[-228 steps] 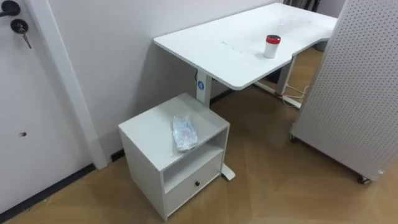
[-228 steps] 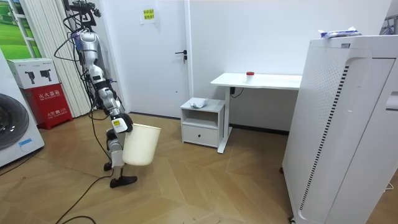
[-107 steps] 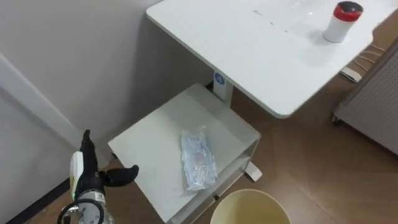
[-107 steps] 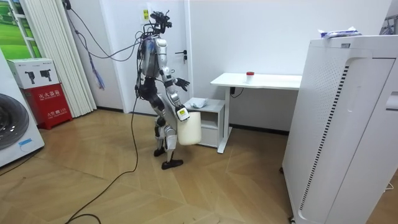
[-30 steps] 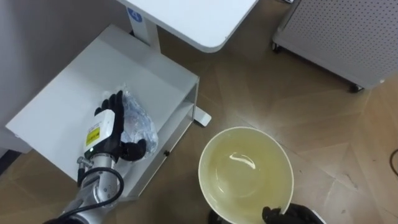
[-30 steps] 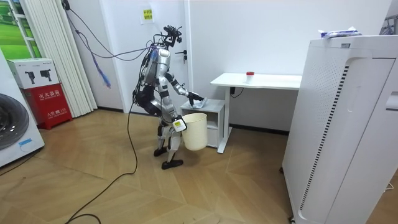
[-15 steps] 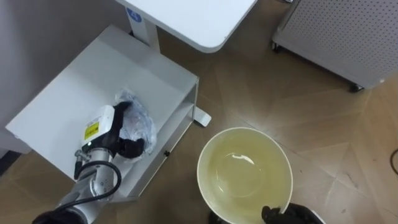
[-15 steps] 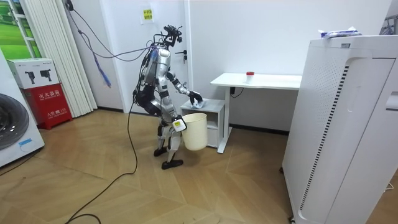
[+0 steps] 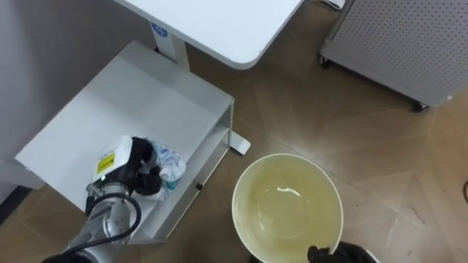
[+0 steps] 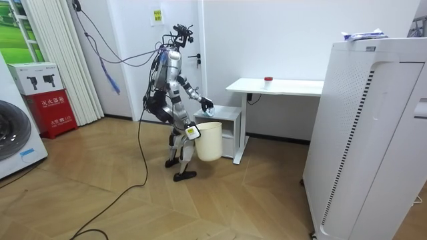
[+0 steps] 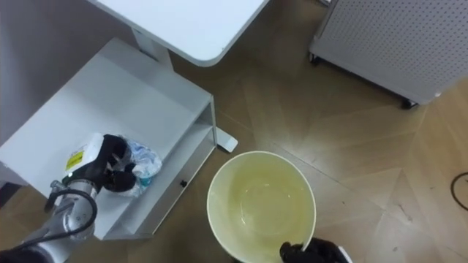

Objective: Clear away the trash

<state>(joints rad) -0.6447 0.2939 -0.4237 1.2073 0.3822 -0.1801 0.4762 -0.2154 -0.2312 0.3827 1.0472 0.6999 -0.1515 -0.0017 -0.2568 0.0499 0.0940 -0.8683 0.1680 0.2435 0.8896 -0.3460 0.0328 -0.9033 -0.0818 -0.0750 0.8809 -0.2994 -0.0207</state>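
- Your left hand (image 9: 137,171) has its fingers curled round the garbage (image 9: 170,165), a crumpled clear plastic wrapper that bulges out on the side towards the bin.
- The garbage sits in that grip over the front edge of the cabinet (image 9: 124,102). You cannot tell whether it is lifted clear or touching the top.
- Your right hand (image 9: 340,254) is clamped on the near rim of the bin (image 9: 287,156), which hangs open-mouthed over the floor just beside the cabinet's front corner.
- Expect the garbage to be very light, soft and slippery. It will give under the fingers instead of resisting, so a loose pinch could let it slide out.
- Hold it by the bunched middle, with fingers and thumb wrapped right round. A trailing edge may stretch or tear free.
- Being so light, it may cling to the fingers or drift when released, so bring the hand well over the bin's mouth before opening.
- The robot stands at the cabinet beside the white tabletop (image 9: 219,22).
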